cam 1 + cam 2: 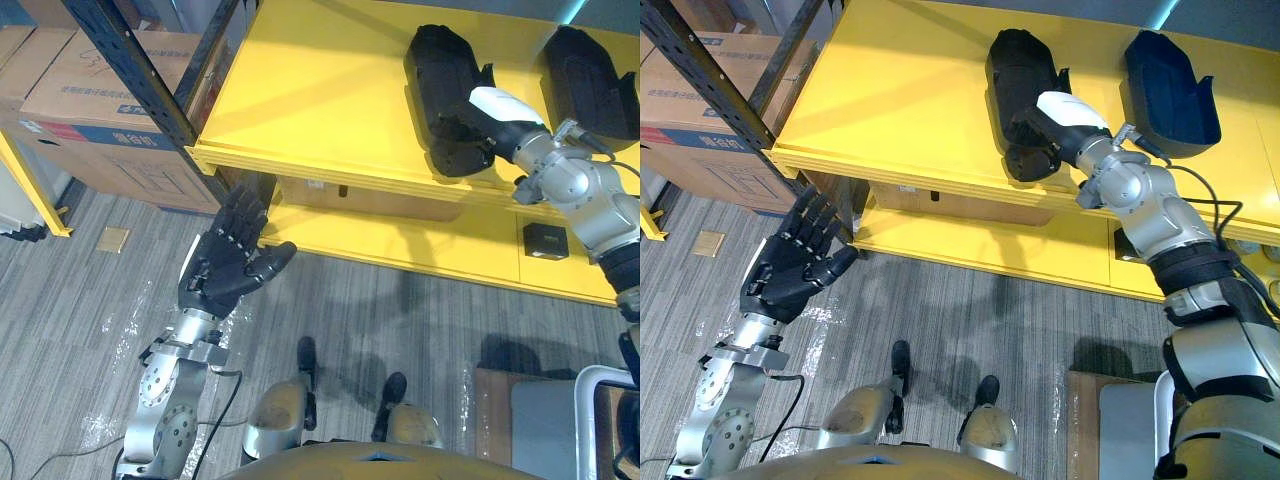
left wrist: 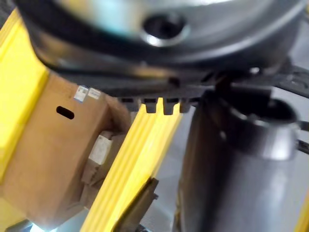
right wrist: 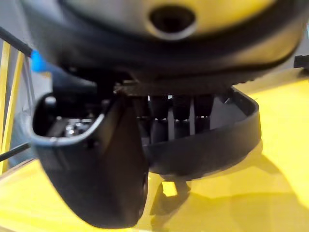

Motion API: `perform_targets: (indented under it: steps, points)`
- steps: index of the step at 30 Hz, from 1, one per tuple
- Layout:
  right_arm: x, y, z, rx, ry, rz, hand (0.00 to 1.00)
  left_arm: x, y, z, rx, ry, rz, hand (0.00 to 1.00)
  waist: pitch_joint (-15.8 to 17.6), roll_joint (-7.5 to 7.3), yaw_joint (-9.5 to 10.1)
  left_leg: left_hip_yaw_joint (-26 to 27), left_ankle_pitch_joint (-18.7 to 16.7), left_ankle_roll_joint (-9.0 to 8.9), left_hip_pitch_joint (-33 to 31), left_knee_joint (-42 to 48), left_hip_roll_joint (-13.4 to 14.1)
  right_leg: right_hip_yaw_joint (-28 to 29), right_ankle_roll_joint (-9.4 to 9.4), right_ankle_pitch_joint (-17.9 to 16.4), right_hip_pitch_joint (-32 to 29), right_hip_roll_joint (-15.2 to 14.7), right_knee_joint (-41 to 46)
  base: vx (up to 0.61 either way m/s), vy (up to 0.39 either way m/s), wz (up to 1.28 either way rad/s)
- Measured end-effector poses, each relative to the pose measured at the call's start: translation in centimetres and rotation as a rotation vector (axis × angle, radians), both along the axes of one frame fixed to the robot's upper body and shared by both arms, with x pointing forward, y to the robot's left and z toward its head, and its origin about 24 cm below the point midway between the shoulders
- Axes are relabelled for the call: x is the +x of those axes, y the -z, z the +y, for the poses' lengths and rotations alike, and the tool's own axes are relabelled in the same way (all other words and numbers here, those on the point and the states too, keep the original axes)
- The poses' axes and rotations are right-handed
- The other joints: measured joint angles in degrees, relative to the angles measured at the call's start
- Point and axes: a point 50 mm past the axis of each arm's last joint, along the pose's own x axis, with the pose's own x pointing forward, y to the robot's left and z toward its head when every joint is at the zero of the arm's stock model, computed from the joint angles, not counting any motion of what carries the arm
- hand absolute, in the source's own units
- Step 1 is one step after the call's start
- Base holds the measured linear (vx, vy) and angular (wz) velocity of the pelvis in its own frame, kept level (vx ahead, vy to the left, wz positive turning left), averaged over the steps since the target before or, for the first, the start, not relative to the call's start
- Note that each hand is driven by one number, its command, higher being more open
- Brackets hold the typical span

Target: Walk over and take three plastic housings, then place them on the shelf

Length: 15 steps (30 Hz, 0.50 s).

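- Housings: two black plastic housings lie side by side, apart, on the upper yellow shelf (image 1: 320,90), in the upper right of the head views.
- Left housing (image 1: 440,60): its long axis runs from the shelf's front edge towards the back, nearly top to bottom in the frame. Its near end points at the robot and sits close to the front edge.
- Right housing (image 1: 1170,85): it lies almost parallel to the first, hollow side up, further back from the edge.
- Right hand (image 1: 1052,128): it is clamped on the near end of the left housing. In the right wrist view its fingers (image 3: 181,116) reach over the rim (image 3: 236,140) into the hollow, with the thumb on the outside.
- Left hand (image 1: 225,265): it is in the lower left of the frame, over the grey floor (image 1: 420,310) in front of the shelf, with its fingers straight and spread and its thumb out to the side.
- Lower shelf (image 1: 450,245): one small black box (image 1: 545,241) sits on it at the right.
- Cardboard boxes (image 1: 100,90): they are stacked at the upper left behind one dark rack post (image 1: 150,80). I cannot tell how many there are.
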Motion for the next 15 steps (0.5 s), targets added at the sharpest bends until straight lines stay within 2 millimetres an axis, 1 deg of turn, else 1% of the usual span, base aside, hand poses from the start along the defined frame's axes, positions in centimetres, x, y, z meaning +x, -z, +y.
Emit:
perform_targets:
  steps: [3, 10, 12, 15]
  points:
    - [0.6, 0.0, 0.4, 0.039, 0.029, -0.013, 0.0, 0.0, 0.8, -0.5, -0.011, 0.015, 0.035, 1.0, 0.0, 0.0, 0.47, -0.03, 0.03, 0.02, -0.08, 0.01, 0.03, -0.02, -0.02, -0.01, -0.01, 0.01, -0.06, 0.0, 0.0, 0.0]
    - [2.0, -0.5, 1.1, 0.133, 0.098, -0.053, 0.0, 0.2, 0.8, -0.8, -0.019, 0.017, 0.032, 1.0, 0.05, 0.09, 0.91, -0.72, 0.04, 0.01, -0.96, 0.99, 0.01, -0.53, -0.03, -0.01, 0.04, 0.01, -0.09, 0.02, -0.004, 0.06]
    - [2.2, -0.9, 0.8, 0.138, 0.119, -0.057, 0.0, 0.5, 0.6, -1.2, -0.025, 0.032, 0.021, 1.0, 0.41, 0.68, 1.66, -0.94, -0.06, -0.02, -1.14, 1.61, 0.06, -0.66, -0.04, -0.01, 0.22, 0.01, -0.08, 0.0, -0.003, 0.05]
    - [2.4, -1.5, 0.7, 0.148, 0.141, -0.068, 0.0, 0.7, 0.5, -1.8, -0.051, 0.035, 0.012, 1.0, 0.95, 1.69, 1.92, -1.35, -0.05, -0.05, -1.13, 1.66, 0.23, -1.35, -0.2, -0.1, 0.56, 0.03, -0.04, -0.03, -0.001, 0.08]
